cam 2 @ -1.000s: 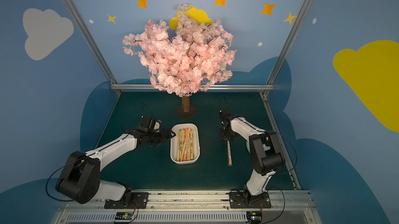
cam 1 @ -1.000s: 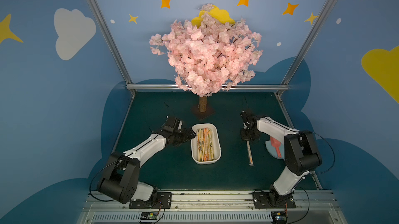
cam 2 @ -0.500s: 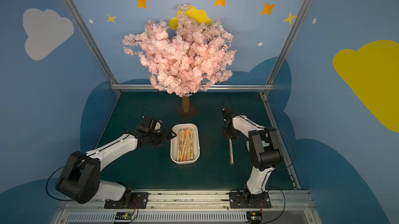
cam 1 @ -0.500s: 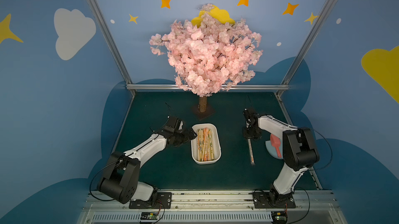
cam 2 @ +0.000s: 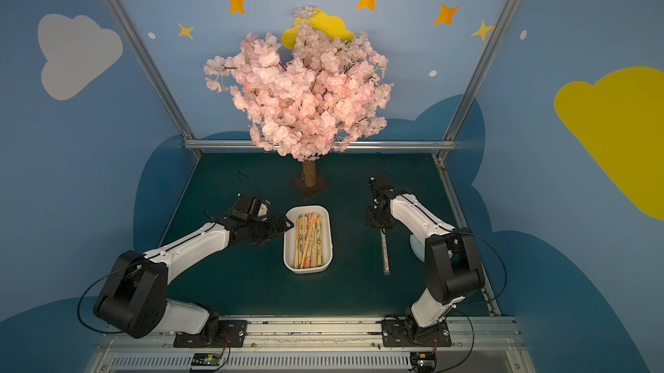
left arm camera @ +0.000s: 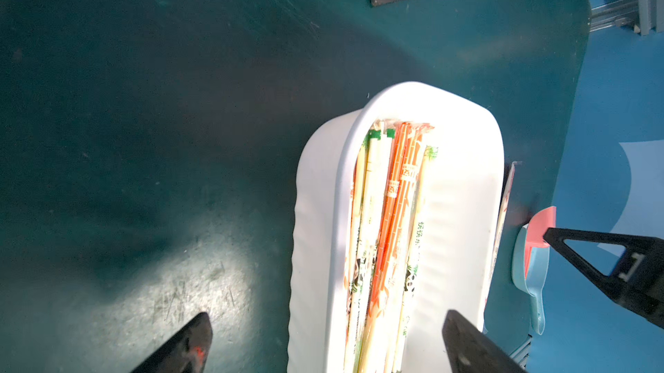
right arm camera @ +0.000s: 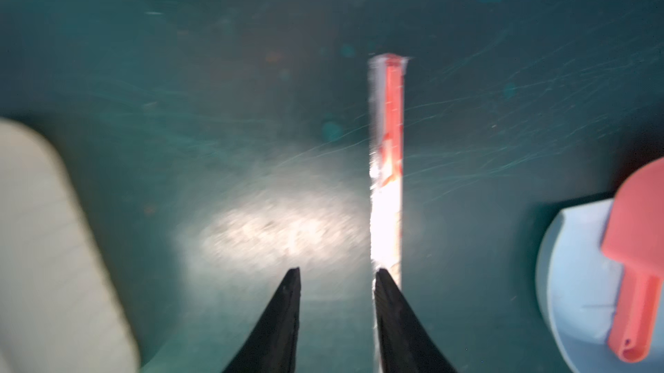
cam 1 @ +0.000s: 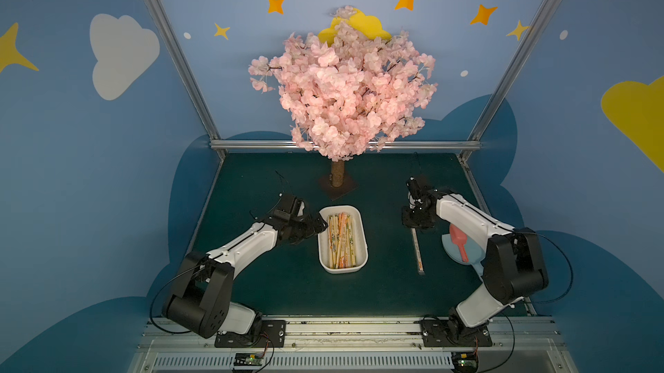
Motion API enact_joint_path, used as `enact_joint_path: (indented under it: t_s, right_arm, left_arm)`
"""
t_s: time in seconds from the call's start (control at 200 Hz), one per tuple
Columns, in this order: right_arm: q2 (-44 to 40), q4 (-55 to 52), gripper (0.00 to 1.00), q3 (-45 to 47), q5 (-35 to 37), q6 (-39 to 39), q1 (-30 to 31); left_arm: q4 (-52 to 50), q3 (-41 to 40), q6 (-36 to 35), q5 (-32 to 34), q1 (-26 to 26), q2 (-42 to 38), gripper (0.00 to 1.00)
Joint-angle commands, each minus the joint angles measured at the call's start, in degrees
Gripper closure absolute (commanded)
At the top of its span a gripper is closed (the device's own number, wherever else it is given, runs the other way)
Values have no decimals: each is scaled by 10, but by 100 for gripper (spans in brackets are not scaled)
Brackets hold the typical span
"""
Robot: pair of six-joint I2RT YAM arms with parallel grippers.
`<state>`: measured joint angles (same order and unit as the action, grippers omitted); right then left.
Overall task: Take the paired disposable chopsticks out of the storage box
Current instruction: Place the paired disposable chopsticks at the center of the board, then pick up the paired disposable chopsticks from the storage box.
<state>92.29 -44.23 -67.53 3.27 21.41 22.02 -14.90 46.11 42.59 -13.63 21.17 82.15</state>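
The storage box, a white tray, sits mid-mat holding several paired disposable chopsticks in printed sleeves. One more sleeved pair lies flat on the mat to the box's right. My right gripper hangs over that pair's far end, open, with nothing between its fingers; the pair lies just outside one fingertip. My left gripper is wide open at the box's far left corner, straddling its rim.
A pink blossom tree stands on a dark base plate behind the box. A light-blue scoop with a red scoop on it lies at the right edge, under my right arm.
My right gripper has opened and let go of the chopstick pair, which now lies on the mat. The left arm has not moved.
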Motion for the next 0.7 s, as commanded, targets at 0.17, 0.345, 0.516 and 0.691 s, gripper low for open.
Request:
enact_joint_path:
  t_s: [0.17,0.345,0.516,0.691]
  right_arm:
    - [-18,-20,65,-79,-68,77,122]
    - [24,-15,67,-126,-80,132,186]
    - [89,-13,70,-165,-75,168,236]
    - [143,-22,72,-196,-62,182,267]
  left_arm:
    - [-4,-22,-15,20,-23,-13,0]
    - [2,-44,-2,10,-49,-23,0]
    - [-9,-49,-2,-9,-69,-28,0]
    - [1,-64,2,-14,-81,-29,0]
